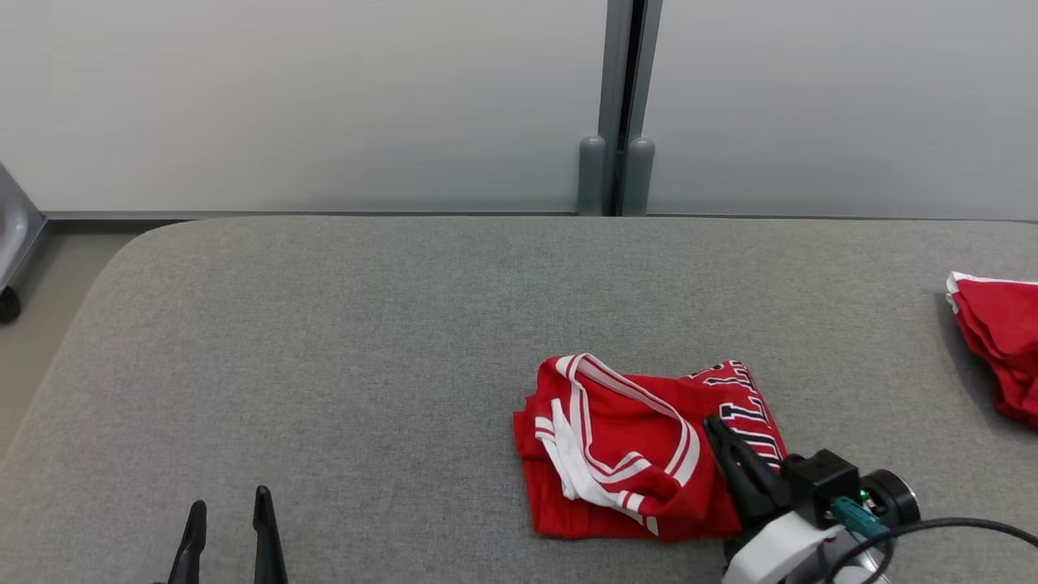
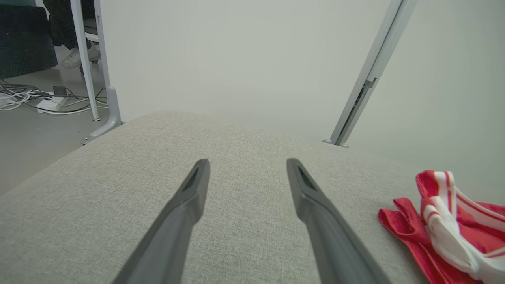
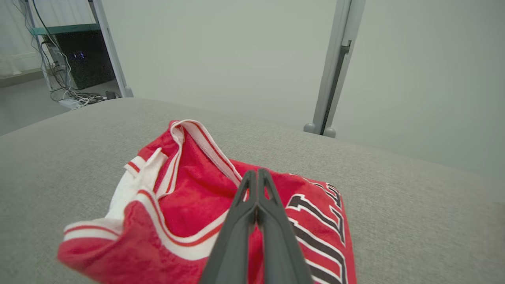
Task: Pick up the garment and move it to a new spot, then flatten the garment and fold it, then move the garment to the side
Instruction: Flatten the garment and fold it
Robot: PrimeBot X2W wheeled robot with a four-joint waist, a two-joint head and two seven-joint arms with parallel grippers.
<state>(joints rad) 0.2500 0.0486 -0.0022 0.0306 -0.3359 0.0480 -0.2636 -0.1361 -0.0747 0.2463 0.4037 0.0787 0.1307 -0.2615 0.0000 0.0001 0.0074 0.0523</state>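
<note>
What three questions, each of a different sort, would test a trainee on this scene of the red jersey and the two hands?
1. True or false: the left hand is open over bare grey cushion, apart from the red jersey.
2. Choose one: the right hand, over the jersey, has its fingers A) wide apart, B) pressed together, C) wrapped around a cable.
3. Fill in: a second red garment lies far to the robot's ___.

Key: 1 true; 2 B; 3 right.
</note>
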